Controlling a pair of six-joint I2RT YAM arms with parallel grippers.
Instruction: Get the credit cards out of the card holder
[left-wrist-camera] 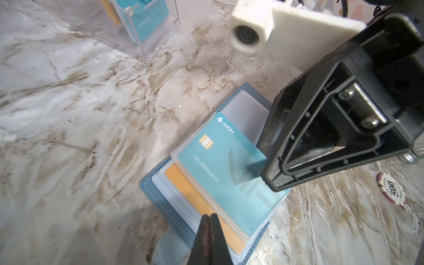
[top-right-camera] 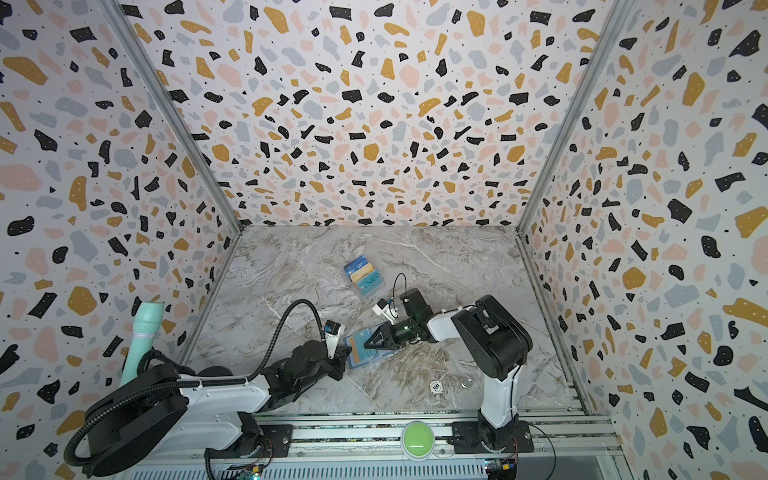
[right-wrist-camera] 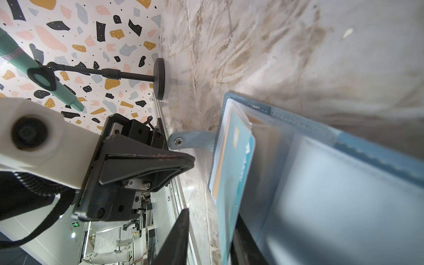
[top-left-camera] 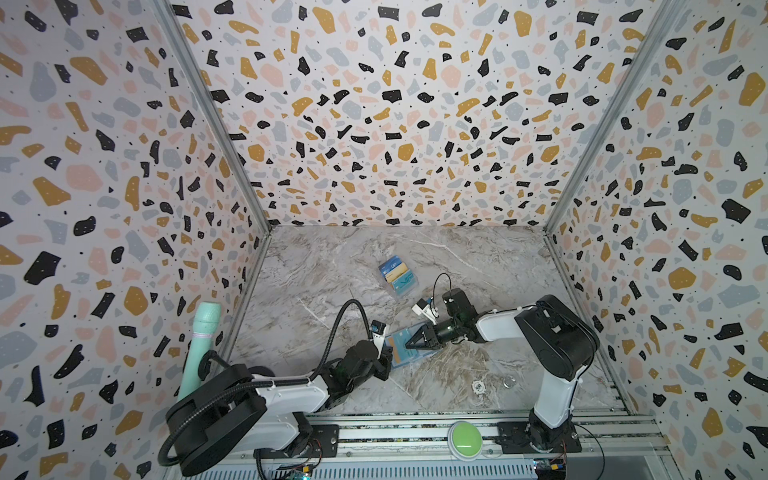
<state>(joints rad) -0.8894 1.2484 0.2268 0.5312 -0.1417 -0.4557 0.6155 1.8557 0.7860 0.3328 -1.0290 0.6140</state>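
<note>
Right gripper [left-wrist-camera: 266, 163], jaws parted, straddles teal plastic credit card [left-wrist-camera: 220, 165] jutting from slate-blue wallet-style card holder [left-wrist-camera: 151, 183]; left gripper [left-wrist-camera: 209, 218] shut.

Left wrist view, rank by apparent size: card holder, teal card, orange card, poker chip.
1. card holder
2. teal card
3. poker chip
Unranked: orange card, mostly hidden under the teal card's sleeve; only a strip shows.
</note>
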